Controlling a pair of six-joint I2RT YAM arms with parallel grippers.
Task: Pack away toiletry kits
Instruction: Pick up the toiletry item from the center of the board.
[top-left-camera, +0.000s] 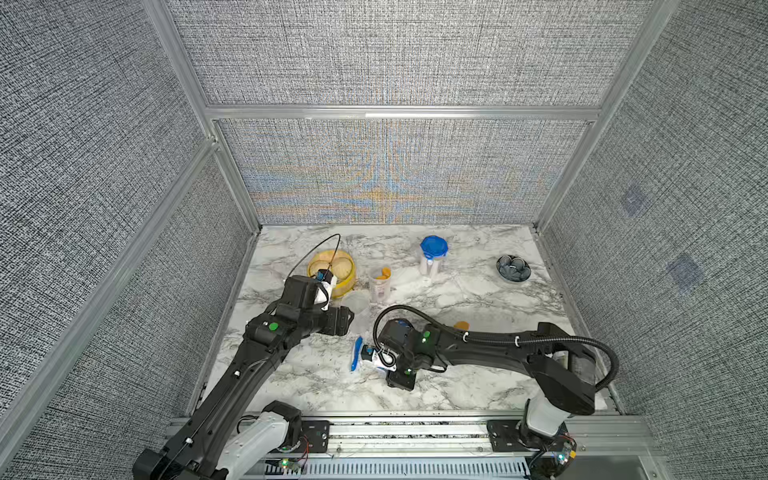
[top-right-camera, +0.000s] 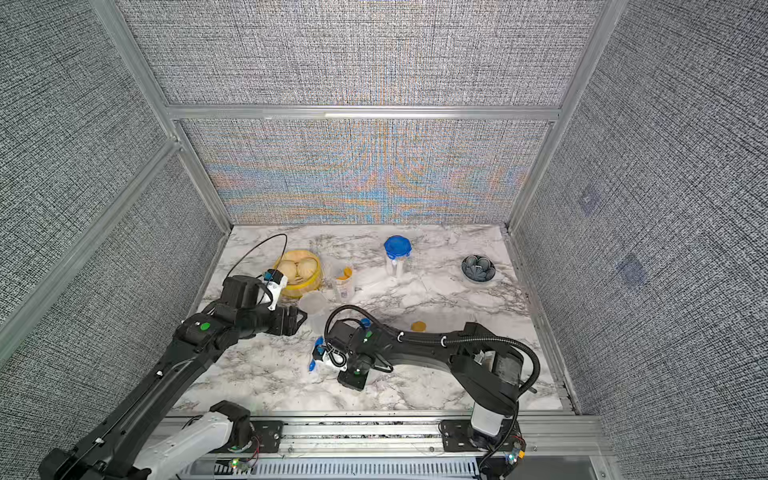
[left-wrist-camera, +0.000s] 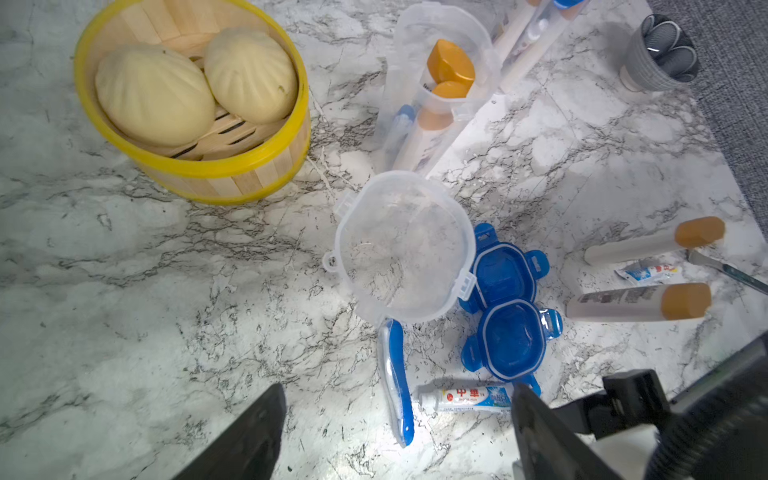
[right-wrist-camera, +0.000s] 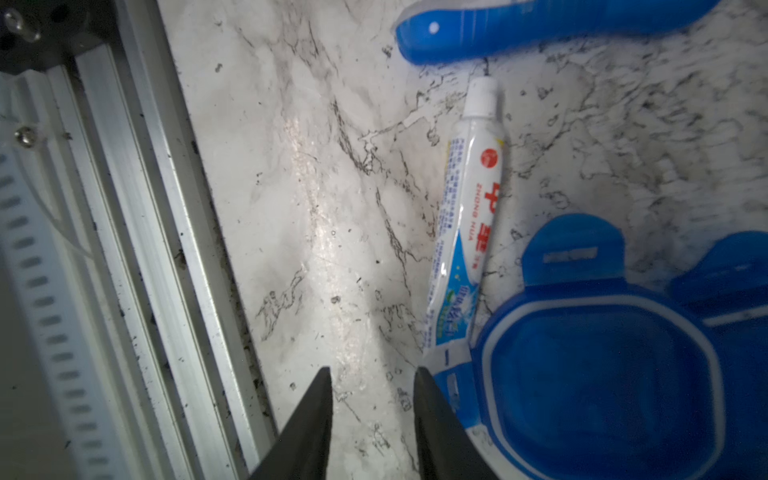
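Note:
An empty clear tub (left-wrist-camera: 401, 249) stands open beside two loose blue lids (left-wrist-camera: 503, 270). A blue toothbrush (left-wrist-camera: 397, 382) and a toothpaste tube (left-wrist-camera: 465, 397) lie in front of it. Behind it, a second open tub (top-left-camera: 380, 284) holds orange-capped bottles. A third tub (top-left-camera: 433, 257) with its blue lid on stands further back. Two bottles (left-wrist-camera: 636, 303) stand to the right, with another toothpaste tube (left-wrist-camera: 648, 272) lying by them. My left gripper (left-wrist-camera: 399, 390) hovers open above the toothbrush. My right gripper (right-wrist-camera: 372, 372) is low over bare marble beside the toothpaste tube (right-wrist-camera: 469, 216) and a lid (right-wrist-camera: 602, 374), open and narrow, holding nothing.
A yellow steamer (top-left-camera: 332, 268) with buns sits at the back left, close to my left wrist. A dark bowl (top-left-camera: 513, 268) stands at the back right. The metal rail (right-wrist-camera: 124, 208) along the table's front edge runs close to my right gripper.

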